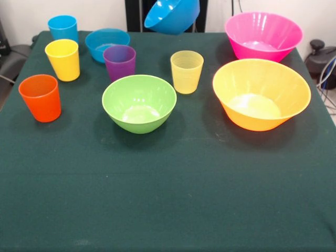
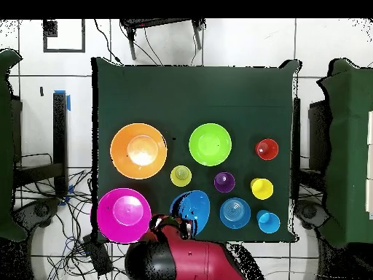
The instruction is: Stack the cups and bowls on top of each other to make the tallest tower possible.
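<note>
Near centre of dark green table (image 1: 168, 199): translucent green plastic bowl (image 1: 139, 103); right, large orange-yellow bowl (image 1: 261, 93). Top centre: medium blue bowl (image 1: 172, 14) tilted, lifted off table. Pincer state: closed on the blue bowl. No tower standing.

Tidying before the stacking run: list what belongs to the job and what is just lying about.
Job: blue cup, yellow cup, orange cup, purple cup, pale cup, pink bowl, orange bowl, green bowl, raised blue bowl, shallow blue bowl.
Lying about: floor cables, blue tape.
</note>
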Controlling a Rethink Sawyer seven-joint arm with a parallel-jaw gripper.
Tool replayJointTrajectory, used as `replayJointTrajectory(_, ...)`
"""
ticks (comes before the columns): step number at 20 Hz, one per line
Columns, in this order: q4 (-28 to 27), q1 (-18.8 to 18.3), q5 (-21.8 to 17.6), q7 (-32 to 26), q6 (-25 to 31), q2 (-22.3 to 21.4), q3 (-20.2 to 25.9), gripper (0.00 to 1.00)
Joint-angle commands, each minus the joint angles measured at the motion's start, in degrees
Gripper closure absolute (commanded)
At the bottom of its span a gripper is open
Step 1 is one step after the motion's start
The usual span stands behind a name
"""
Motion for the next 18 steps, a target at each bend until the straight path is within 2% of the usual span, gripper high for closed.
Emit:
replayJointTrajectory(1,7.87,-1.8,3.65,-1.0,8.9,-8.31,5.69,1.0)
replayJointTrajectory(4,14.39,-3.25,7.07,-4.9,11.42,-16.35,5.7,1.0)
replayJointTrajectory(5,16.72,-4.12,9.13,-7.57,14.14,-19.71,5.58,1.0)
replayJointTrajectory(10,20.54,-3.99,11.82,-14.4,22.66,-30.09,1.16,1.0)
replayJointTrajectory(13,21.19,-2.98,11.78,-17.0,27.3,-34.69,-2.16,1.0)
replayJointTrajectory(18,21.94,-2.12,10.18,-18.27,28.27,-36.16,-4.58,1.0)
